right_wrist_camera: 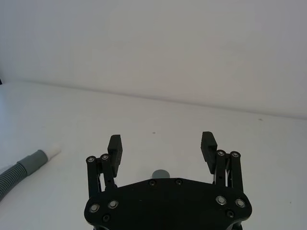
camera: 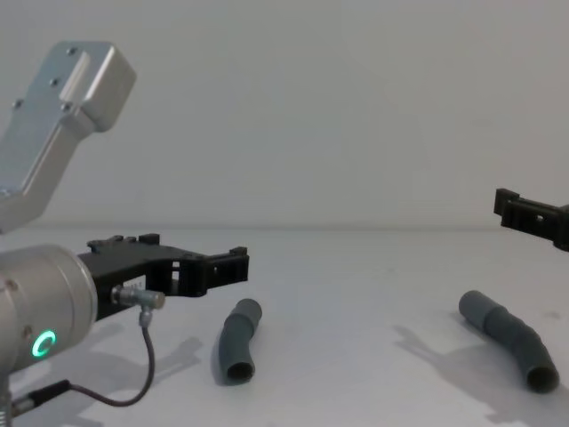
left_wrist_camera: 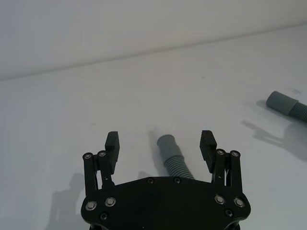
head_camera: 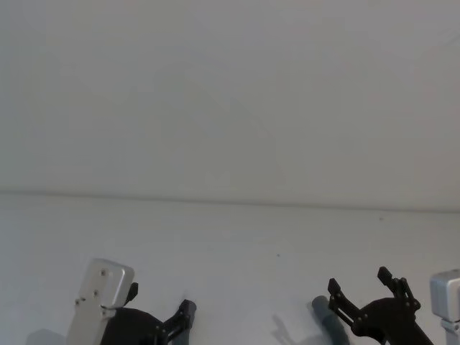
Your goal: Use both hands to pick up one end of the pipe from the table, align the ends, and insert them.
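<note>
In the head view, the left gripper [head_camera: 161, 302] sits at the lower edge of the white table [head_camera: 230, 244] with its fingers apart. The right gripper [head_camera: 359, 284], also spread, is at the lower right, with the grey end of the right hose piece [head_camera: 327, 316] just beside its inner finger. In the left wrist view, the left gripper [left_wrist_camera: 160, 140] is open and holds nothing. The left hose piece [left_wrist_camera: 175, 160] lies on the table between the two fingers, clear of both, its smooth cuff pointing away from the palm. A pale shape beyond the cuff may be a white tip, though it is hard to separate from the table. The right hose piece [left_wrist_camera: 285, 104] lies well apart at the frame's edge. In the right wrist view, the right gripper [right_wrist_camera: 161, 143] is likewise spread and empty, and the rounded end of the right hose piece [right_wrist_camera: 160, 173] just peeks over the black palm, between the fingers. The left hose piece [right_wrist_camera: 26, 166] lies far off to the side, its white tip [right_wrist_camera: 53, 151] plain to see. In the chest view, the left gripper [camera: 222, 265], with a green ring light [camera: 43, 343] on its wrist, hangs above the table, and the left hose piece [camera: 240, 342] lies below its fingertips, untouched. The right gripper [camera: 529, 213] reaches in at the right edge, above the right hose piece [camera: 511, 342], which lies flat on the table.
</note>
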Robot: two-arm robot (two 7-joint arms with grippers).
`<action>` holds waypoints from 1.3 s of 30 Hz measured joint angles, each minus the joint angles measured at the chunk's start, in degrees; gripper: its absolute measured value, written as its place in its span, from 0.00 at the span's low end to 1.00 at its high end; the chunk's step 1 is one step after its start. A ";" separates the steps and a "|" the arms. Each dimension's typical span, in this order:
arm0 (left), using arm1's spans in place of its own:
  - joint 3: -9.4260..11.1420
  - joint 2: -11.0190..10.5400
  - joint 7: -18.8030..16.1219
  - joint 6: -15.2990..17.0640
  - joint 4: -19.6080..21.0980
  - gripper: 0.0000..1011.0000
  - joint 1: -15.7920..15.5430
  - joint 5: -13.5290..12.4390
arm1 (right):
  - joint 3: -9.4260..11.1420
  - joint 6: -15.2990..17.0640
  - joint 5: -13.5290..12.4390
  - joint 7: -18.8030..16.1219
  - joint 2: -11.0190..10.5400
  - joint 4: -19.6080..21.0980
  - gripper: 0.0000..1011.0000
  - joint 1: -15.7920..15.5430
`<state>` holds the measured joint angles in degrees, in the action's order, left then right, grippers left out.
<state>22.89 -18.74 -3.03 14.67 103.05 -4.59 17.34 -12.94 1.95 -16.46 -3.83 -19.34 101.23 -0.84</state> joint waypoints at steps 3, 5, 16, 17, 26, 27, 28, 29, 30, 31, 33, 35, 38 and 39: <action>-0.55 -0.09 -0.26 1.69 0.80 0.99 -0.04 0.18 | 0.00 0.00 0.00 0.00 0.00 0.00 0.99 0.00; -0.93 -0.14 -0.34 3.10 1.21 0.99 -0.19 0.44 | 0.00 0.00 0.00 0.00 0.00 0.00 0.99 0.00; -2.63 -0.10 0.93 10.01 1.83 0.99 -2.43 2.62 | 0.00 0.00 0.00 0.00 0.00 0.00 0.99 0.00; -2.69 -0.09 1.13 10.42 1.76 0.99 -2.65 2.79 | 0.00 0.00 0.00 0.00 0.00 0.00 0.99 0.00; -2.87 0.24 3.69 14.58 -0.09 0.99 -5.52 4.53 | 0.00 0.00 0.00 0.00 0.00 0.00 0.99 0.00; -2.81 0.41 4.19 15.34 -0.54 0.99 -6.12 4.84 | 0.00 0.00 0.00 0.00 0.00 0.00 0.99 0.00; -2.77 0.48 4.40 15.66 -0.81 0.99 -6.38 4.96 | 0.00 0.00 0.00 0.00 0.00 0.00 0.99 0.00; -2.73 0.57 4.59 15.97 -1.03 0.99 -6.63 5.08 | 0.00 0.00 0.00 0.00 0.00 0.00 0.99 0.00; -2.65 0.73 4.96 16.58 -1.46 0.99 -7.13 5.29 | 0.00 0.00 0.00 0.00 0.00 0.00 0.99 0.00; -2.61 0.82 5.20 16.98 -1.67 0.99 -7.37 5.42 | 0.00 0.00 0.00 0.00 0.00 0.00 0.99 0.00; -2.45 1.07 5.73 17.88 -2.31 0.99 -8.15 5.69 | 0.00 0.00 0.00 0.00 0.00 0.00 0.99 0.00; -2.31 1.19 6.04 18.45 -2.80 0.99 -8.58 5.83 | 0.00 0.00 0.00 0.00 0.00 0.00 0.99 0.00; -2.04 1.46 6.73 19.64 -3.59 0.99 -9.40 6.09 | 0.00 0.00 0.00 0.00 0.00 0.00 0.99 0.00; -1.98 1.50 6.85 19.84 -3.75 0.99 -9.56 6.14 | 0.00 0.00 0.00 0.00 0.00 0.00 0.99 0.00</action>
<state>20.91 -17.23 3.82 34.51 99.29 -14.15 23.48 -12.94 1.95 -16.47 -3.83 -19.34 101.23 -0.84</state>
